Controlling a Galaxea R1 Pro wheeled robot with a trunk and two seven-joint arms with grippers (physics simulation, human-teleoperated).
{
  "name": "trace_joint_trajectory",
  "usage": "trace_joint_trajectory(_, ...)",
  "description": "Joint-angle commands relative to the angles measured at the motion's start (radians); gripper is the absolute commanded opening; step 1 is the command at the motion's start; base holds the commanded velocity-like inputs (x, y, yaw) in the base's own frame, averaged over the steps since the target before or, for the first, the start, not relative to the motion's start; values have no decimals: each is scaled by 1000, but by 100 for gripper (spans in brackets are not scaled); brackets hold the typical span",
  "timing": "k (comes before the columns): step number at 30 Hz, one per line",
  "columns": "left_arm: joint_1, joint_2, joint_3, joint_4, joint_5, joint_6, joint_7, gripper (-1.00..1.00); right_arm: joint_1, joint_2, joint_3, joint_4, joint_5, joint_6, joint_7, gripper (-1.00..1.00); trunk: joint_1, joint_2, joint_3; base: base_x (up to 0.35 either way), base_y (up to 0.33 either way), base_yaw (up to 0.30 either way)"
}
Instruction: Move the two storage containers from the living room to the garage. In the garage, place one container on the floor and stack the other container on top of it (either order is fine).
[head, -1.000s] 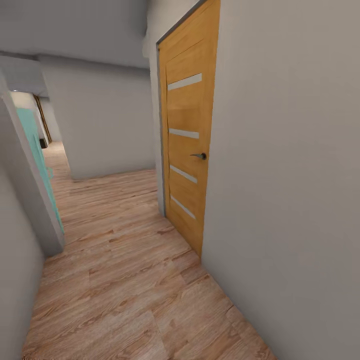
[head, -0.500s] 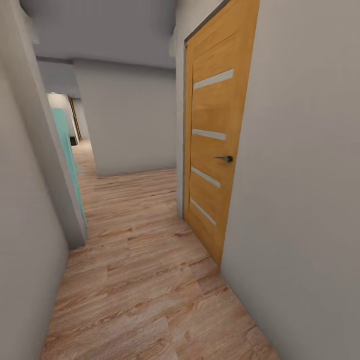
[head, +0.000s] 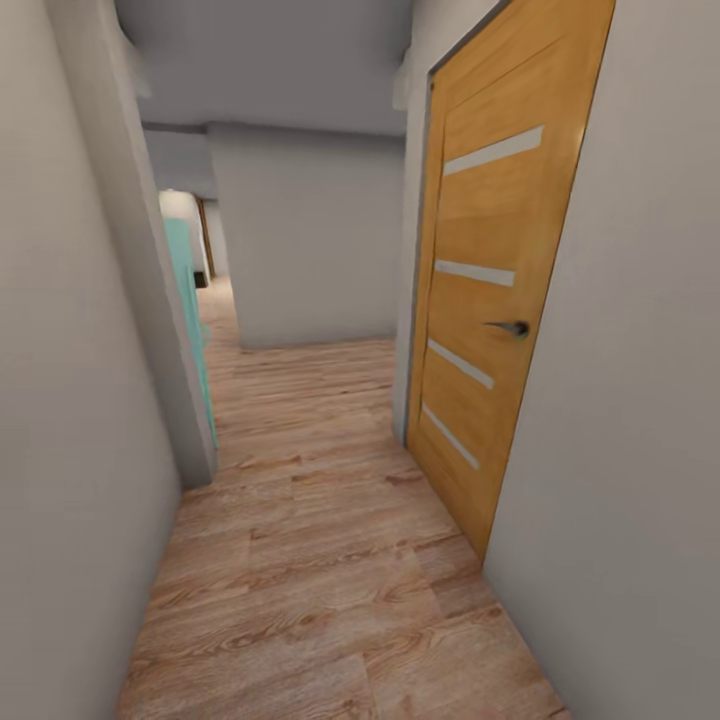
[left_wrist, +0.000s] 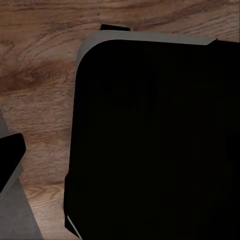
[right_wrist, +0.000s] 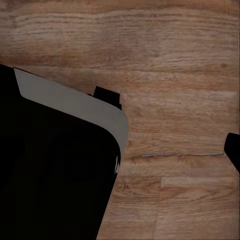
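From my left wrist camera I look down on a big black body with a grey rim (left_wrist: 150, 140), part of my own frame, over wood-plank floor (left_wrist: 40, 75). A black tip (left_wrist: 11, 147) sits at one edge of that view, too little of it for me to tell whether my left gripper is spread or pressed together. My right wrist camera gives much the same: the black, grey-edged body (right_wrist: 55, 170) across one corner, planks (right_wrist: 165, 60) beyond it, and a small black piece (right_wrist: 233, 150) at the far edge. I cannot tell how my right gripper stands either.

From my head I face down a narrow hallway. Light plank floor (head: 320, 560) runs ahead between a plain pale wall (head: 70, 400) on my left and another (head: 640, 450) on my right. Set in the right wall is an orange-brown wooden door (head: 500, 300), shut, with four pale strips across it and a dark lever handle (head: 512, 327). Past the left wall's end, a teal panel (head: 190, 300) stands upright. The hall meets a white wall (head: 310, 240) ahead, and a passage carries on to its left. Neither container is anywhere I can see.
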Motion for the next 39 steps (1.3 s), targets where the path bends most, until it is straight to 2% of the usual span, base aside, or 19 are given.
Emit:
trace_joint_trajectory(1, 0, 0, -1, 0, 8, -2, 0, 100, -1, 1, 9, 3, -9, -6, 0, 100, 0, 0, -1, 191, 0, 270)
trace_joint_trajectory(25, 0, 0, -1, 0, 8, -2, 0, 100, -1, 1, 9, 3, -9, -6, 0, 100, 0, 0, -1, 302, 0, 270)
trace_joint_trajectory(39, 0, 0, -1, 0, 8, -1, 0, 100, -1, 0, 9, 3, -9, -8, 0, 100, 0, 0, -1, 315, 0, 36)
